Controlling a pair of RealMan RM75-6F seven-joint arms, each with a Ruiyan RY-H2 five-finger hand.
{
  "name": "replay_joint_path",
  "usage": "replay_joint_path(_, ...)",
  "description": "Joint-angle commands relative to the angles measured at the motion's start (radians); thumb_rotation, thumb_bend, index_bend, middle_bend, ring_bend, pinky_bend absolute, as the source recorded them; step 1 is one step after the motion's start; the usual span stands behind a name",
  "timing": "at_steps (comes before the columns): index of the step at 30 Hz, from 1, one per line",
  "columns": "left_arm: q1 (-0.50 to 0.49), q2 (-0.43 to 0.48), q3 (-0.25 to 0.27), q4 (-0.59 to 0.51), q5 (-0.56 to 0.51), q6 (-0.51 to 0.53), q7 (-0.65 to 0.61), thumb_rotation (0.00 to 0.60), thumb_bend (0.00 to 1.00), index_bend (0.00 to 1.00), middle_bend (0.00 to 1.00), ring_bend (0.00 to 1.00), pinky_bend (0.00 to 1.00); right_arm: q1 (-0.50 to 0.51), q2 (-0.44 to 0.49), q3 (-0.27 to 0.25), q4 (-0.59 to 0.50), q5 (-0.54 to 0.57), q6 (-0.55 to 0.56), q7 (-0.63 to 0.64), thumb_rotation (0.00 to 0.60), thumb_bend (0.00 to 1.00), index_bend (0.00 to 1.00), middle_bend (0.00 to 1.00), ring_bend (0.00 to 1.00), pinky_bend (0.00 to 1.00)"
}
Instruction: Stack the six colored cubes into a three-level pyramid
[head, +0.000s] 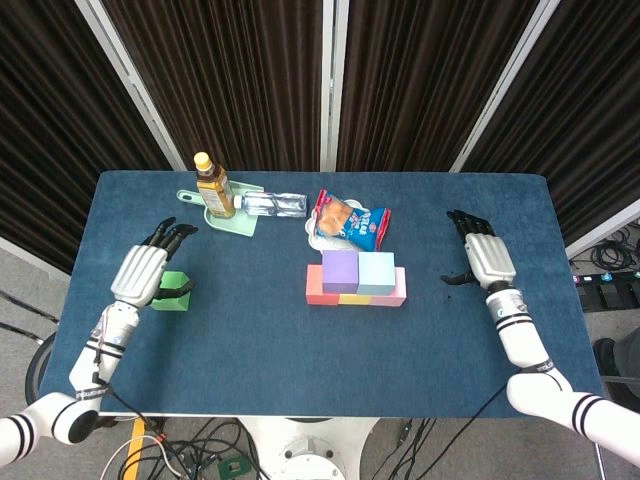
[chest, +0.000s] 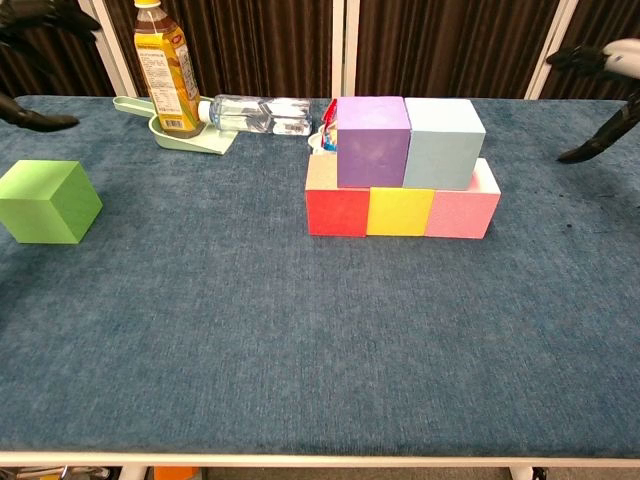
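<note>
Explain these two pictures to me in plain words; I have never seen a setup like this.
This is a two-armed robot at a blue table, each arm ending in a robot hand with fingers. One picture looks down from a camera at its head, the other looks across the table from its chest. The left robot hand hovers open above a green cube. The right robot hand is open too, off to the side. Neither holds anything. In the middle stand five cubes: red, yellow and pink in a row, with purple and light blue on top. Behind them lie a snack bag, a clear bottle on its side, and a tea bottle standing on a green dustpan.
</note>
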Motion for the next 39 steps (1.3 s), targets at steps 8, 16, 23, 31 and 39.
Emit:
replay_joint_path(8,0.027,0.026,-0.008,-0.001,0.000,0.011,-0.013,0.600,0.18,0.11,0.12,0.01,0.26,0.043,-0.134,0.010,0.108,-0.019,-0.010,0.006,0.600,0.02,0.00,0.00,0.00,0.00)
replay_joint_path(16,0.039,0.027,-0.001,0.016,0.011,0.001,-0.035,0.600,0.18,0.11,0.12,0.01,0.26,0.055,-0.168,0.017,0.141,-0.032,-0.023,0.018,0.600,0.02,0.00,0.00,0.00,0.00)
replay_joint_path(23,0.041,0.028,-0.004,0.016,0.015,-0.009,-0.033,0.600,0.18,0.11,0.12,0.01,0.26,0.066,-0.194,0.021,0.163,-0.035,-0.039,0.017,0.600,0.02,0.00,0.00,0.00,0.00)
replay_joint_path(31,0.046,0.031,-0.003,0.013,0.016,-0.016,-0.032,0.600,0.18,0.11,0.12,0.01,0.26,0.074,-0.208,0.027,0.174,-0.044,-0.047,0.025,0.600,0.02,0.00,0.00,0.00,0.00)
replay_joint_path(39,0.053,0.034,0.000,0.014,0.025,-0.021,-0.051,0.600,0.18,0.11,0.12,0.01,0.26,0.074,-0.206,0.028,0.174,-0.049,-0.052,0.027,0.600,0.02,0.00,0.00,0.00,0.00)
